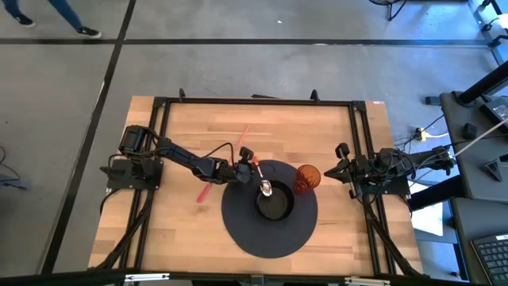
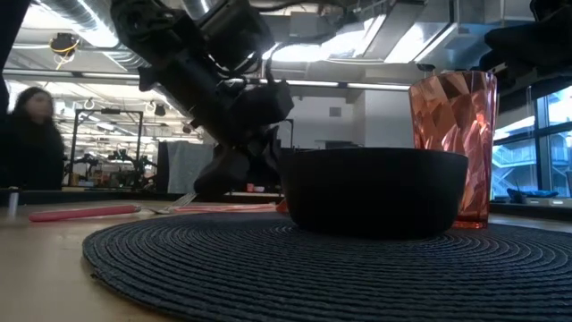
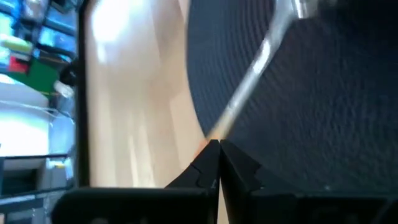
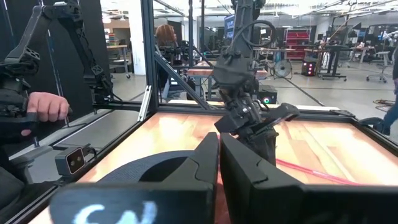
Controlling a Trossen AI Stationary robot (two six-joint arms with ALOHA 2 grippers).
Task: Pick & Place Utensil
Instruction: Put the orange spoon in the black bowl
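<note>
The left gripper [image 1: 248,167] has its jaws shut beside the spoon [image 1: 262,179] handle; the spoon's head lies over the black bowl [image 1: 274,202].

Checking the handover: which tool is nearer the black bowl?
Left. The left tool is near a spoon at the black bowl's rim; the right tool waits beyond the orange cup.

The wooden bench [image 1: 317,143] stands on a grey concrete floor [image 1: 238,71] crossed by dark lines. Behind it lies an open workshop with ceiling ducts [image 2: 80,22], tall windows [image 2: 550,152] and bright strip lights. Further desks [image 4: 336,53] and a seated person [image 4: 166,40] show farther off.
</note>
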